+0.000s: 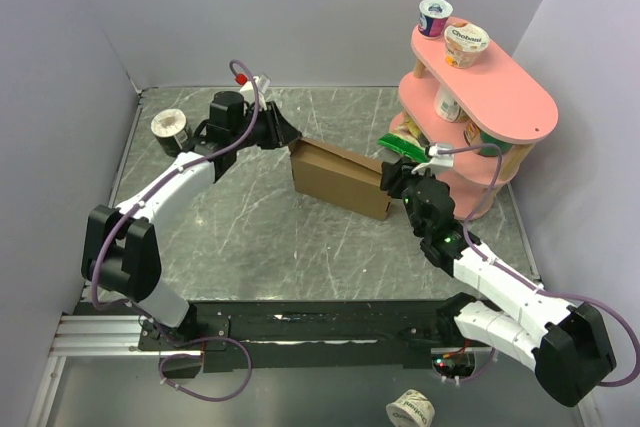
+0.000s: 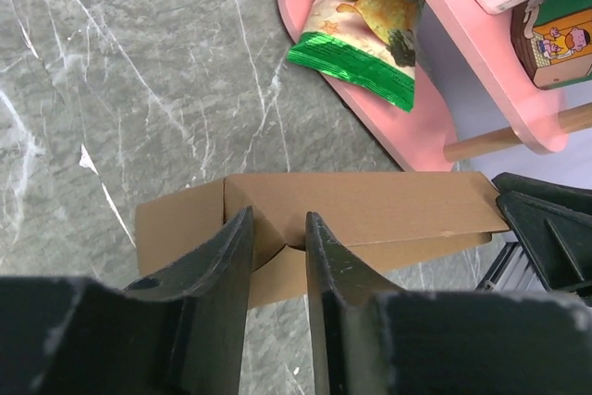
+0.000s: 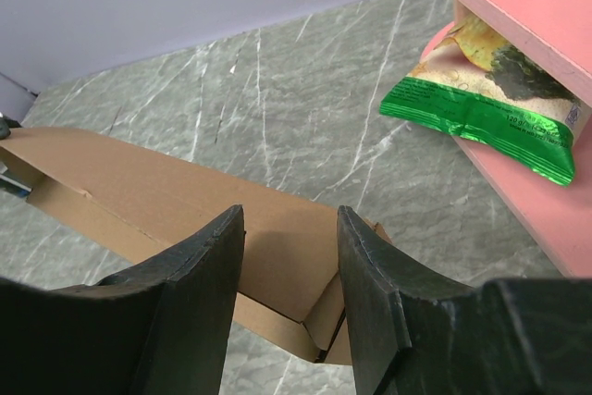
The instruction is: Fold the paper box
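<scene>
Top external: we see the paper box (image 1: 338,179) in the middle of the worktop (image 1: 250,237), its long axis spanning left gripper (image 1: 287,137) to right gripper (image 1: 391,180). The right jaws stand apart; so do the left's.

Pink shelf (image 1: 520,107) holds yogurt cups (image 1: 465,45), green chip bag (image 2: 370,20).

The left tool (image 1: 290,139) and right tool (image 1: 388,180) hide the paper box (image 1: 338,179) ends.

A grey marble-patterned surface (image 1: 250,237) with white veins is enclosed by plain pale lavender walls (image 1: 300,7) under even light. A pink oval three-tier shelf on wooden posts (image 1: 520,107) stands at its right rear.
</scene>
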Tool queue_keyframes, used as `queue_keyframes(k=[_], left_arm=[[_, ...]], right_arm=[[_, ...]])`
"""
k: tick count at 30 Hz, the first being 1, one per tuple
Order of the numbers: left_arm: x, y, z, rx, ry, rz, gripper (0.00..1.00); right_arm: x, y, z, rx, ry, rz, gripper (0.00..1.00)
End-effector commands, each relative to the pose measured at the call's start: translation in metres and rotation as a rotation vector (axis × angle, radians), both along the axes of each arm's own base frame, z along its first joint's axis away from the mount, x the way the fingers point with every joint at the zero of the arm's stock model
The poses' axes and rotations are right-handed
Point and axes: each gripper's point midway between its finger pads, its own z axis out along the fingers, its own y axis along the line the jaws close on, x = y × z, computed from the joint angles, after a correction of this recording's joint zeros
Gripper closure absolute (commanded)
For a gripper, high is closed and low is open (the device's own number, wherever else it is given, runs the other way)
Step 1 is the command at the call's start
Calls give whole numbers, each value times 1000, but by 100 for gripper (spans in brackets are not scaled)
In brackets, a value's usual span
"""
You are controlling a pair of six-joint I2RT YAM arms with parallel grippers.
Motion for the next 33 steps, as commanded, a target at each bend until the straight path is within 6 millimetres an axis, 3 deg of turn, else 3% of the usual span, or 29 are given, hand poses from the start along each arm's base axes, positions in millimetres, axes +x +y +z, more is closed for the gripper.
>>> queue_keyframes(k=[1,24,33], left_arm=[[-23,13,-77,169,217,13,64],[-52,-23,-89,-10,323,-103,77],[-59,-11,-110,77,330,-55,85]], right_arm=[[-33,-22,-94,-209,288,0,48],[-31,-21,-94,-210,285,4,48],[-34,-21,-99,-201,292,3,48]])
